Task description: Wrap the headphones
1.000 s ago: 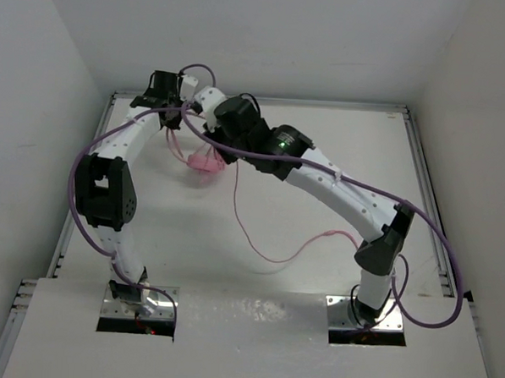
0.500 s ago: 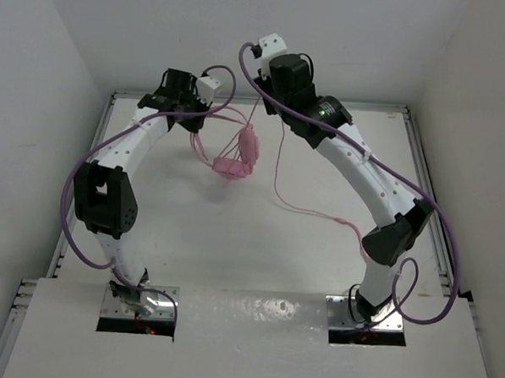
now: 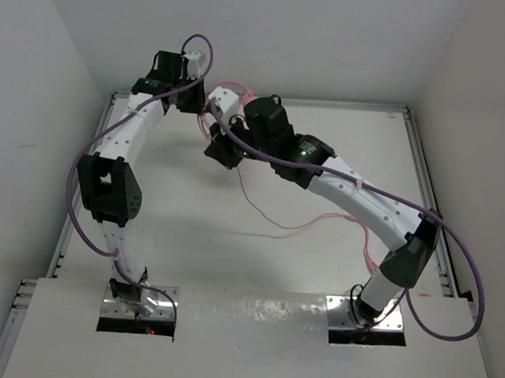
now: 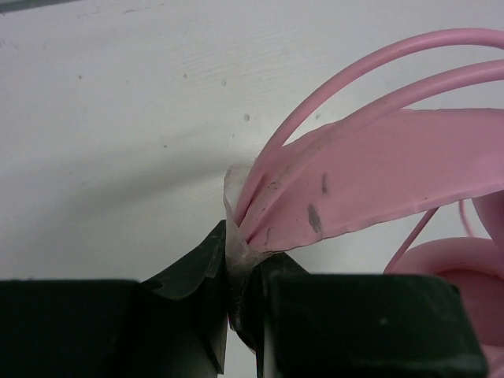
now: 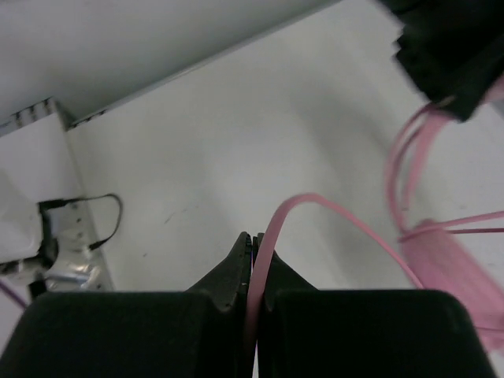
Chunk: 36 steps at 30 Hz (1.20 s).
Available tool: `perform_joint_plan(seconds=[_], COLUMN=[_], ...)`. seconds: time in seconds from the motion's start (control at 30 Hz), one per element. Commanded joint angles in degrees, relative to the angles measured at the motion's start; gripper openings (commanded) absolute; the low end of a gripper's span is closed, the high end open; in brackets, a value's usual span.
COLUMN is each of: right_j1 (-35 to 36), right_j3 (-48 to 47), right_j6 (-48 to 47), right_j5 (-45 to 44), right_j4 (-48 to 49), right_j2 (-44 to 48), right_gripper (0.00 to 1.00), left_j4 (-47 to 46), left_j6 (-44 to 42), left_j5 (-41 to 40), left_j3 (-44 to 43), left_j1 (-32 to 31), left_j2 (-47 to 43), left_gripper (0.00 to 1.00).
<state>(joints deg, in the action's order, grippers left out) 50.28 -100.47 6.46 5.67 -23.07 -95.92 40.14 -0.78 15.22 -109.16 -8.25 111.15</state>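
Top view: 2 arms meet above the far-left of the white bench (image 3: 174,236), pink over-ear headphones (image 3: 237,88) held up between them, thin pink cord (image 3: 268,221) trailing toward the right arm's base | Left wrist: left gripper (image 4: 242,260) fingers clamped on the pink headband (image 4: 378,181) | Right wrist: right gripper (image 5: 253,264) fingers pinched on the cord, round pink earcup (image 5: 445,260) off to the right.

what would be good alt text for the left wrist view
The left end effector is shut on the pink headband, which runs off to the right. The headband's own two pink tubes arc over it, an earcup shows at lower right, and the white table lies behind.
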Motion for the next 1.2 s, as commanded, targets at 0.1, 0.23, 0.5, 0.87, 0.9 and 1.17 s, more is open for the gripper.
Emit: perform_joint_plan(seconds=[0.1,0.23,0.5,0.87,0.9,1.17], right_j1=[-0.18,0.25,0.78,-4.05,-4.05,-5.28], right_j3=[5.1,2.47,-4.28,-19.06,-19.07,-13.54], right_j6=[9.79,11.29,10.87,8.56,8.57,14.1], right_j5=[10.15,12.42,10.6,-1.98,-1.63,5.38], right_j4=[10.14,10.24,9.47,7.68,8.12,11.91], right_j2=[1.09,-1.11,-4.18,-4.45,-4.45,-5.5], right_gripper=[0.0,0.0,0.0,0.0,0.0,0.0], left_j4=[-7.96,-9.64,-9.38,-9.55,-9.64,-8.85], left_j6=[15.89,18.7,12.04,1.04,1.39,12.53], left_j5=[7.54,7.72,5.96,6.04,6.83,14.72], left_j3=[-4.04,-3.86,0.08,7.74,8.35,3.27], left_j1=[1.13,1.13,0.52,-0.1,-0.1,0.43], left_j2=[-2.61,-2.44,-3.56,-6.74,-6.65,-2.35], left_gripper=[0.0,0.0,0.0,0.0,0.0,0.0])
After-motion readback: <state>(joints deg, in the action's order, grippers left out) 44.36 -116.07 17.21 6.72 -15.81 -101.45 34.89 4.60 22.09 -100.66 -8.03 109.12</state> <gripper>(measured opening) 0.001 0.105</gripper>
